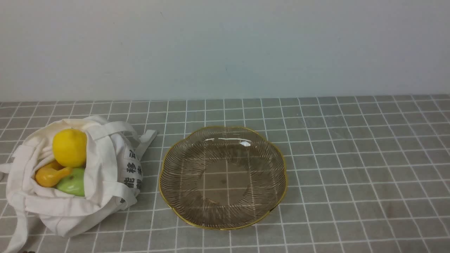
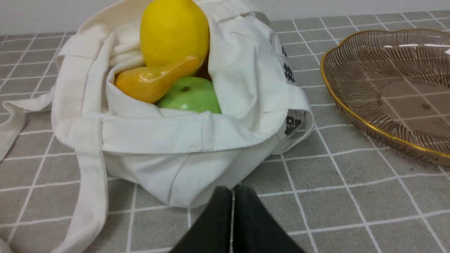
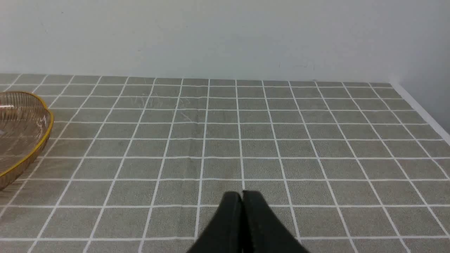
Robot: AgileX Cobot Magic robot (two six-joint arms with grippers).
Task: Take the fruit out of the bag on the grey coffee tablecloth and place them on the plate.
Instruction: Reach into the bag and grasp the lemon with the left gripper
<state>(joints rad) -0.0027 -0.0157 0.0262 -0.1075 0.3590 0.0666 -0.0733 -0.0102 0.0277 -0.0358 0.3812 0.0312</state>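
The off-white cloth bag (image 1: 70,182) (image 2: 182,140) lies open at the left of the grey coffee tablecloth (image 1: 351,158). Inside it sit the fruit: a yellow lemon (image 1: 69,147) (image 2: 174,31), an orange-yellow curved piece (image 1: 51,175) (image 2: 151,82) and a light green round one (image 1: 73,182) (image 2: 191,96). The empty brownish glass plate (image 1: 168,182) (image 2: 351,91) (image 3: 21,140) with a gold rim stands just right of the bag. My left gripper (image 2: 232,191) is shut with nothing in it, a little short of the bag's near side. My right gripper (image 3: 242,195) is shut over bare cloth, right of the plate. Neither arm shows in the front view.
A plain pale wall (image 1: 225,45) runs along the back of the table. The bag's long straps (image 1: 17,228) (image 2: 88,196) trail over the cloth at the left. The cloth's right edge (image 3: 422,112) appears in the right wrist view.
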